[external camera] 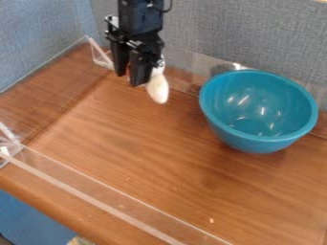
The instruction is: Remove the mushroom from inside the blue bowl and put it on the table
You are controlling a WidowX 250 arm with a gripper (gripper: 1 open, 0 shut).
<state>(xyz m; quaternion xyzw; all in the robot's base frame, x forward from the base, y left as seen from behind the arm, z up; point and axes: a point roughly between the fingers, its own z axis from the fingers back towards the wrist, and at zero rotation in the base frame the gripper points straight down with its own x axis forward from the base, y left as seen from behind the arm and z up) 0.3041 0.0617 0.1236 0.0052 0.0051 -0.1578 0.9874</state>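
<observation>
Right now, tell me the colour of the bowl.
Glossy teal-blue, inside and out: the blue bowl, seen clearly in the one camera view.

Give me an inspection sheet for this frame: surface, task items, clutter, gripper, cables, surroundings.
Surface: wood-grain table, low clear acrylic walls along the edges.
Mushroom: cream-white, hanging from the gripper, out of the bowl, above the table, not set down.
Blue bowl: upright at right, inside looks empty.
Clutter: nothing seen.
Gripper: pointing down, shut on the mushroom, left of the bowl.
Cables: a black one looping out from the top of the wrist.
Surroundings: blue-grey fabric backdrop; clear triangular bracket at the back wall.
</observation>
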